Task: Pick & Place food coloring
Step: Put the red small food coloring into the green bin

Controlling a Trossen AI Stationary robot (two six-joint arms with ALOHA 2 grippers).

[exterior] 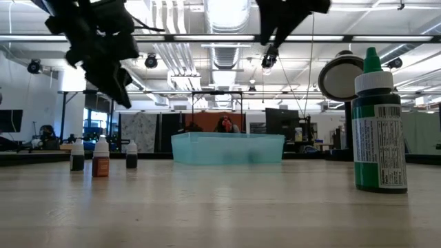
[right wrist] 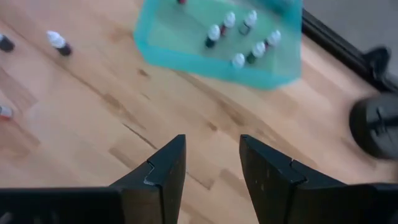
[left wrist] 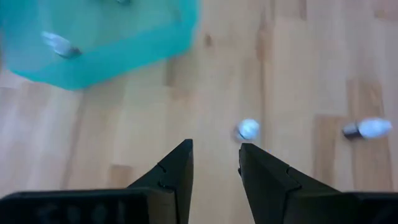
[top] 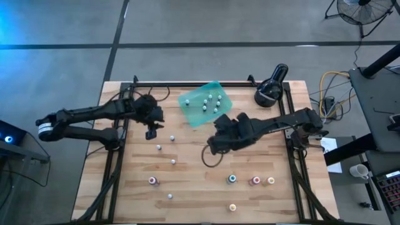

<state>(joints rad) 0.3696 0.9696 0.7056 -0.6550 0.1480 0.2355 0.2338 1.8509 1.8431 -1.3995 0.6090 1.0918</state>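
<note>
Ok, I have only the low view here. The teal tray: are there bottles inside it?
Observer: Yes. The high view shows about seven white-capped bottles inside the tray.
Operator: And does the left claw hold something?
Observer: No. The left claw is open and empty, and one loose bottle stands on the wood just ahead of it.
Operator: The right claw?
Observer: The right claw is open and empty too, over bare wood near the tray.

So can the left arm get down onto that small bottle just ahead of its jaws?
Probably yes. The left gripper hangs above the table with its jaws open and empty, and the bottle stands alone on bare wood just ahead of them. The teal tray sits off to one side, clear of the path.
</note>
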